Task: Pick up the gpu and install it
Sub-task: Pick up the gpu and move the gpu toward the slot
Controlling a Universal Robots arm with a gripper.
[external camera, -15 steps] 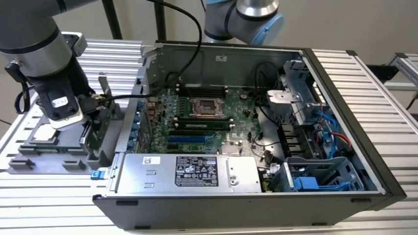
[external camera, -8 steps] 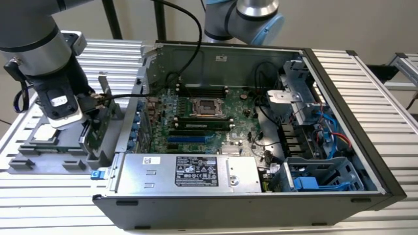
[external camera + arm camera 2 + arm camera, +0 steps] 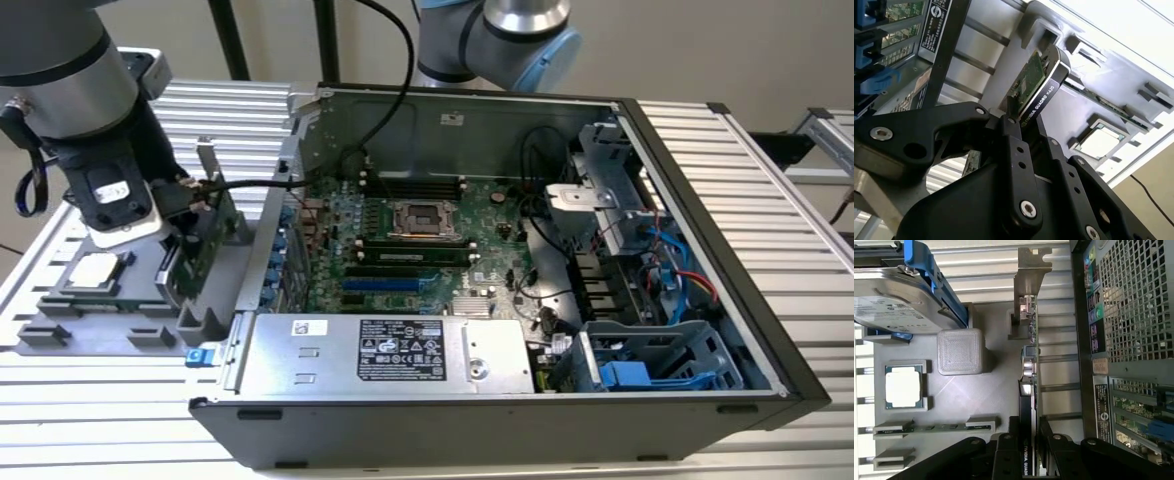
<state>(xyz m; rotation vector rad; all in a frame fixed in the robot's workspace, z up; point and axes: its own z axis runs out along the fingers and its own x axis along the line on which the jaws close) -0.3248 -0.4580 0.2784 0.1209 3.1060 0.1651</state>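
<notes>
The arm reached down to the exterior view's left of the open computer case. Its gripper was lowered over the grey tray, which lay on the slatted bench against the case's outer wall. The jaws were narrow, closed on the gpu with one on each flat face; both wrist views showed this grip. The gpu stood on edge in a tray slot on the side nearest the case. Its silver bracket was at the end away from the jaws, and only a thin strip of tray lay between card and case wall.

Farther from the case, the tray held a processor chip in a square pocket. It also held a memory stick lying in clips and a blue-framed hard drive. The case lay open on top, with the motherboard exposed inside. A power supply sat along the case's near wall.
</notes>
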